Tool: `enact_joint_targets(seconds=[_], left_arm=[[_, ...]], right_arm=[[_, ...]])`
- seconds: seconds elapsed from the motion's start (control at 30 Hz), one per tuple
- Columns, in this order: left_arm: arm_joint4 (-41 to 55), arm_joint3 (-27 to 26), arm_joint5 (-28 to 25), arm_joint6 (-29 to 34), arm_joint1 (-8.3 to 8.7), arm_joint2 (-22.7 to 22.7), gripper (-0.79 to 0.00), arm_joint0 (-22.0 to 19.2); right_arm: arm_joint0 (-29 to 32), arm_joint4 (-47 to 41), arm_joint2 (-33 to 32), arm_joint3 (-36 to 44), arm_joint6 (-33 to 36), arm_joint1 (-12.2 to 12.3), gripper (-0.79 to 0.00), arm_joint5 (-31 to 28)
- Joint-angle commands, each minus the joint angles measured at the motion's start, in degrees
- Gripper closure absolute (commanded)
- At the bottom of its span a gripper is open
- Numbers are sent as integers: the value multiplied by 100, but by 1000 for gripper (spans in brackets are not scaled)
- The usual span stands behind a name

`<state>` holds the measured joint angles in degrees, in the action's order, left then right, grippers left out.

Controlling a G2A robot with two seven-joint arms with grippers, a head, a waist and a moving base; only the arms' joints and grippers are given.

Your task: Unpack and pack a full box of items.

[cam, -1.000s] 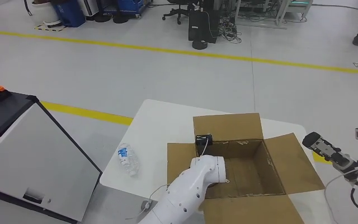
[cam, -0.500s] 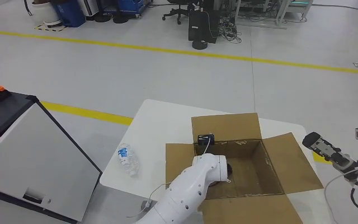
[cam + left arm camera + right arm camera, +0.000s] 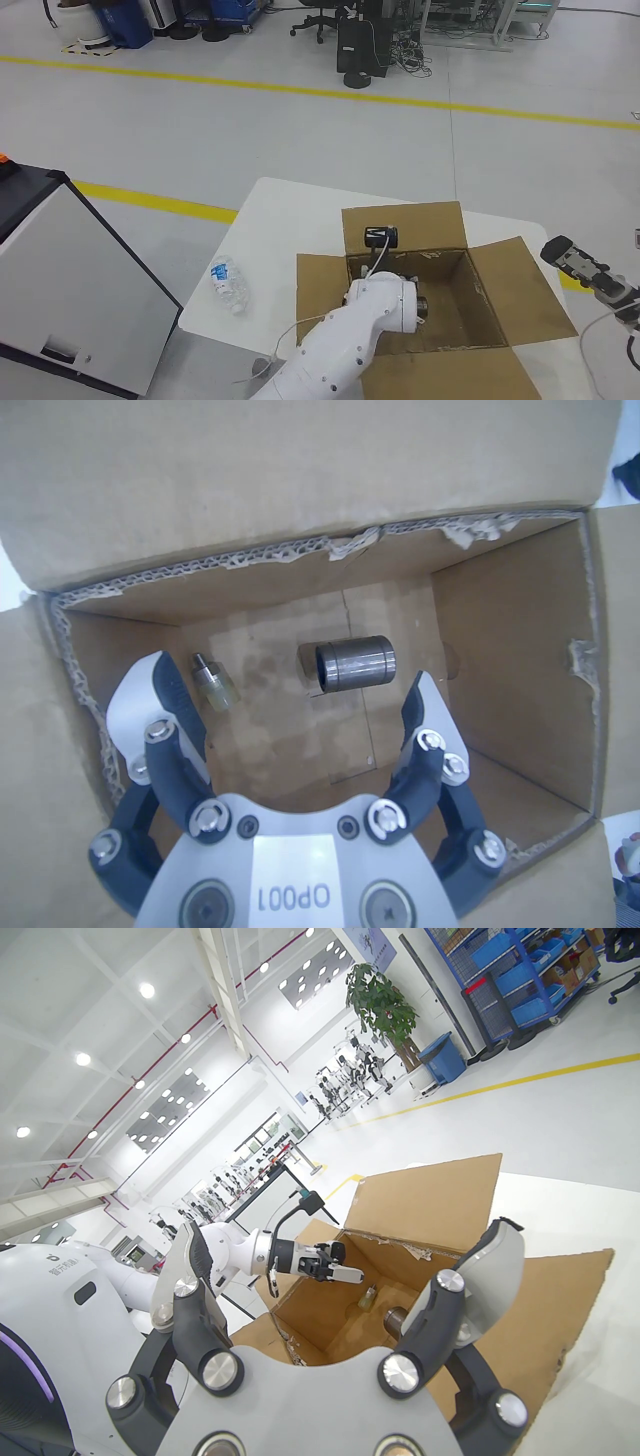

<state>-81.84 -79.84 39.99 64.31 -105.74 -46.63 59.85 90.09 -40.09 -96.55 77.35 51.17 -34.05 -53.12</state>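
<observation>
Left gripper (image 3: 291, 671), jaws apart, hangs over the open box (image 3: 505, 640) above a cylinder (image 3: 357, 665) and a fitting (image 3: 215, 687); right gripper (image 3: 346, 1227), jaws apart, sits off its right flap.

Cylinder (image 3: 356, 665) beside fitting (image 3: 216, 687), both in box (image 3: 520, 640)

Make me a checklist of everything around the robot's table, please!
Surface: white table, rounded corners.
Job's things: open brown cardboard box; inside, a dark metal cylinder on its side and a small metal fitting with a yellowish end, apart; clear plastic water bottle lying on the table beside the box.
Clutter: nothing seen.
Grippers: left gripper open, empty, above the box floor; right gripper open, empty, outside the box.
Cables: thin white cable along the left arm.
Surroundings: grey floor with yellow lines; grey cabinet.
</observation>
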Motion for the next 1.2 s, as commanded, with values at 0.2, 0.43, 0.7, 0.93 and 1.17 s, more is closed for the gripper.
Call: enact_joint_targets(seconds=[0.2, 0.43, 0.7, 0.93, 1.17], left_arm=[[-1080, -1582, -427, 427, 261, 58, -785, 624], [-1684, -3144, -608, 609, 610, -48, -785, 1332], [-2376, -4094, -909, 909, 804, -430, -785, 1828], [-2825, -4804, -1061, 1062, 896, -960, -785, 2352], [-3144, -5002, -1227, 1227, 936, -1126, -785, 2553]], right_arm=[[0, 0, 0, 0, 0, 0, -785, 0], [0, 0, 0, 0, 0, 0, -785, 0], [0, 0, 0, 0, 0, 0, -785, 0], [0, 0, 0, 0, 0, 0, -785, 0], [0, 0, 0, 0, 0, 0, -785, 0]])
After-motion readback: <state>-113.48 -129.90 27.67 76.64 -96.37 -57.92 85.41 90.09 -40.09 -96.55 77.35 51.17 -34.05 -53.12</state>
